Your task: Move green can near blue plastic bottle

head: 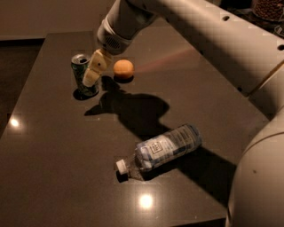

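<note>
The green can (80, 75) stands upright at the back left of the dark table (53, 146). My gripper (93, 70) hangs from the arm coming in from the upper right. It is still above and in front of the can and overlaps it in this view. The blue plastic bottle (166, 146) lies on its side at the front middle of the table, with its white cap (120, 165) pointing to the front left. The can and the bottle are well apart.
A round orange fruit (123, 68) lies just right of the gripper. A dark-lidded jar (268, 9) stands at the far right corner. My pale arm (208, 35) covers the right side of the view. The table's left edge lies close to the can.
</note>
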Action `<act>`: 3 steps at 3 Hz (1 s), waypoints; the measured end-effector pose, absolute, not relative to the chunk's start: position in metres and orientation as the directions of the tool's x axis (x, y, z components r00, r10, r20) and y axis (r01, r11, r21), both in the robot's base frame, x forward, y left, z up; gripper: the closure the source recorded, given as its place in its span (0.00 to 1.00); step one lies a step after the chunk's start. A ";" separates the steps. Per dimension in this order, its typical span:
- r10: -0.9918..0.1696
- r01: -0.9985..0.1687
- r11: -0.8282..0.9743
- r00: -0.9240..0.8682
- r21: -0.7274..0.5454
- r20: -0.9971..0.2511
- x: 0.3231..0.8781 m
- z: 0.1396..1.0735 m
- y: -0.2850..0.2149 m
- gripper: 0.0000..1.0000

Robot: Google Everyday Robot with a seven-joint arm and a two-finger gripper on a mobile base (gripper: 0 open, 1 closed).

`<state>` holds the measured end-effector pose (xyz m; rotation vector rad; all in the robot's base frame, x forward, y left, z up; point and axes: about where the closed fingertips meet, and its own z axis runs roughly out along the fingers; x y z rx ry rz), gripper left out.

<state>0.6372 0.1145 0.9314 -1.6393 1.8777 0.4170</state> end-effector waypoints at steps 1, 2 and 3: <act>-0.770 -0.973 0.185 -0.058 -0.135 -0.636 0.638 0.930 0.131 0.00; -0.767 -0.976 0.174 -0.051 -0.131 -0.640 0.637 0.929 0.145 0.04; -0.765 -0.982 0.149 -0.039 -0.118 -0.643 0.634 0.927 0.157 0.27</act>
